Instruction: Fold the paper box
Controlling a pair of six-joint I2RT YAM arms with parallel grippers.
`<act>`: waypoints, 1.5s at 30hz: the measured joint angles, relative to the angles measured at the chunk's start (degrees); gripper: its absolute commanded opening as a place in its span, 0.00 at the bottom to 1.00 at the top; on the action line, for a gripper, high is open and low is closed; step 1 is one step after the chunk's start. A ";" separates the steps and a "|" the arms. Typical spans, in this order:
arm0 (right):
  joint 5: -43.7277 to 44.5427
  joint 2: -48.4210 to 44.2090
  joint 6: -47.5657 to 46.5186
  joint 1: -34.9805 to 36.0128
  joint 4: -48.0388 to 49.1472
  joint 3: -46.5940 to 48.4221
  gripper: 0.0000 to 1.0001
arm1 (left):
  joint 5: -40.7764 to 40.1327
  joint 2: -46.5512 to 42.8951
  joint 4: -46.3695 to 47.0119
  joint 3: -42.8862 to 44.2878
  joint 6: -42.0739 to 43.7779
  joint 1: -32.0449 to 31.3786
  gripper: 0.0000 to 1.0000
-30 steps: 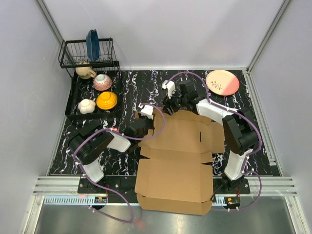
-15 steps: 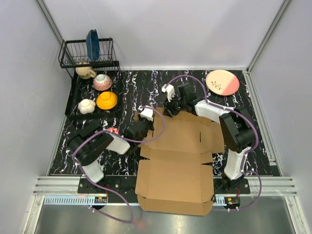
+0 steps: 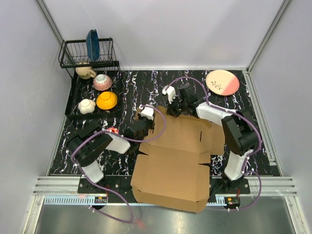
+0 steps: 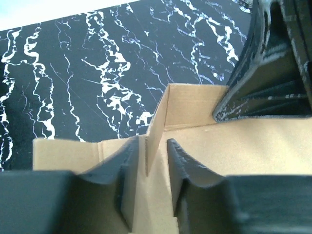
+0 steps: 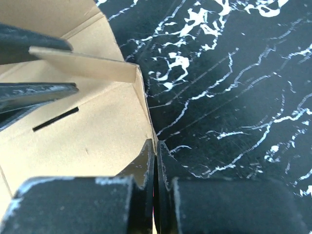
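- While the paper box (image 3: 170, 165) lies opened out on the black marbled desk (image 3: 131, 87), its near panel hangs over the desk's near edge, between the two arm bases
- Left end effector (image 4: 148, 146) sits at the box's far left corner, its fingers (image 4: 127, 165) a little spread on either side of an upright flap (a gap shows between the flap and one finger)
- Right end effector (image 5: 155, 146) is at the box's far edge, pressed together on the thin rim of a raised cardboard wall and pinching it
- Pink plate (image 3: 222, 82) lies at the desk's far right corner, well apart from the box
- Black tray (image 3: 73, 97) at the far left holds an orange bowl (image 3: 106, 101) and paler crockery
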 measured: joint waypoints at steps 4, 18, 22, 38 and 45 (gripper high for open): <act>5.53 -1.03 0.52 0.39 -1.11 -0.17 0.00 | -3.23 -2.86 -5.33 2.99 -0.26 0.00 0.69; 26.99 -11.65 -1.55 8.00 4.07 -9.03 0.00 | -19.71 -17.03 -41.29 18.93 -9.16 0.22 0.99; 28.50 -14.91 -3.65 8.52 6.38 -13.81 0.00 | -18.99 -21.29 -47.98 18.05 -13.38 0.83 0.96; 36.98 -16.92 -5.99 13.66 12.35 -20.22 0.00 | -12.13 -28.83 -63.52 3.69 -31.87 1.40 0.63; 39.50 -16.92 -6.75 14.69 12.22 -20.22 0.00 | -7.19 -28.28 -64.41 3.04 -34.58 1.40 0.54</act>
